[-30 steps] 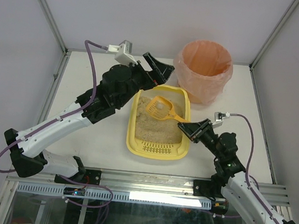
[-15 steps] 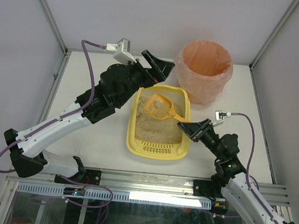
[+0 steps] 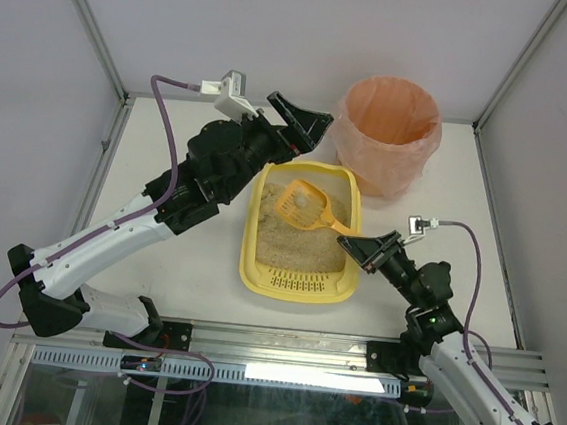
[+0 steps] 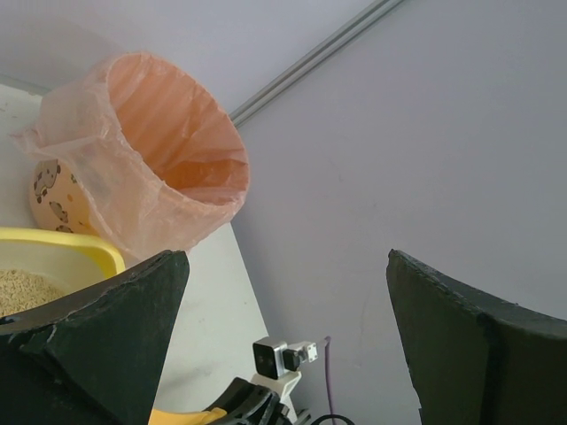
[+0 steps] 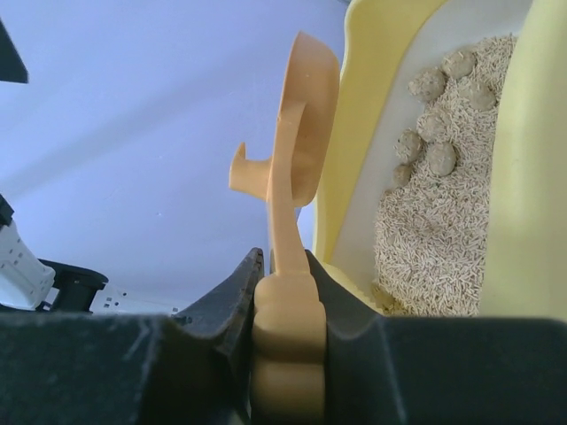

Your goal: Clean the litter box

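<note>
Directly ahead and to the left of the right gripper (image 3: 353, 243), the litter box (image 3: 249, 239) on the table (image 3: 208, 266), its right rim just under those fingertips. Slotted grate (image 3: 296, 286) at the near end, beige litter (image 3: 285, 248) across the rest. Several rounded clumps (image 5: 440, 159) on the litter, ahead of the right gripper in the right wrist view.

Clenched flat between both fingers of the right gripper, the handle of an orange slotted scoop (image 3: 302, 204). Handle running up and away from the fingertips, bowl out over the far half of the litter, edge-on to the wrist camera and above the tray's rim. Something pale in the bowl from above, too small to tell what.

Released and spread wide with nothing between the jaws, the left gripper (image 3: 302, 124), beyond the box's far left corner in the top view. Ahead and to the left of its fingers in the left wrist view, a round bin (image 4: 151, 168) lined with a pink-orange bag, mouth open. From above, off to that gripper's right, by the box's far right corner; touching or just beside, cannot tell which.
</note>
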